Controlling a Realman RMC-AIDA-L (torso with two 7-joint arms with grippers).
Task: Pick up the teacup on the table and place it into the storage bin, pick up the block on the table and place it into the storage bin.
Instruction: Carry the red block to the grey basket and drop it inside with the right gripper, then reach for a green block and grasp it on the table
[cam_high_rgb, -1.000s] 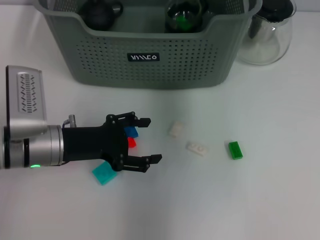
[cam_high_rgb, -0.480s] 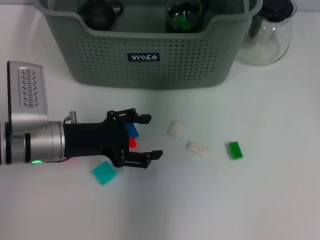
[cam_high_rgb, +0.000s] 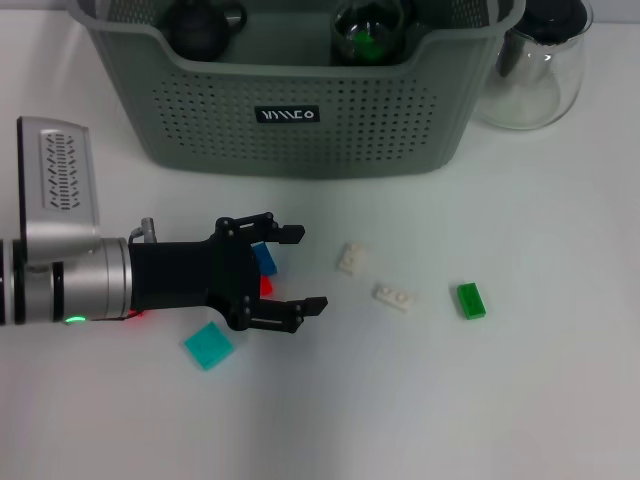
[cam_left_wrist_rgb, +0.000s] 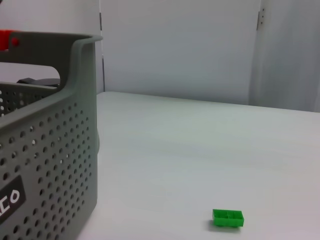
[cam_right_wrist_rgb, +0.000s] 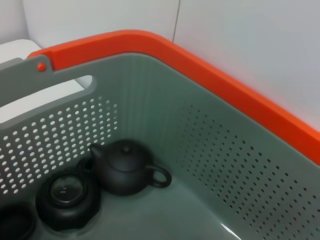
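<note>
The left end effector (cam_high_rgb: 295, 268) is hovering lower left of centre, fingers spread apart over the red block (cam_high_rgb: 264, 286) and blue block (cam_high_rgb: 264, 260). The storage bin (cam_high_rgb: 300, 130) is sitting along the worktop's (cam_high_rgb: 450, 400) upper edge.

Bin (cam_high_rgb: 200, 110): grey-green, perforated dot pattern, black label (cam_high_rgb: 286, 115) with white logo, orange rim band (cam_right_wrist_rgb: 210, 75) in right wrist view. Tabletop (cam_high_rgb: 450, 400): white. Left end effector (cam_high_rgb: 290, 268): black; arm silver. Blocks: blue (cam_high_rgb: 264, 260), red (cam_high_rgb: 264, 286), teal (cam_high_rgb: 208, 345), green (cam_high_rgb: 470, 300), two white (cam_high_rgb: 352, 258) (cam_high_rgb: 393, 296). Teapot (cam_right_wrist_rgb: 125, 167): black.
</note>
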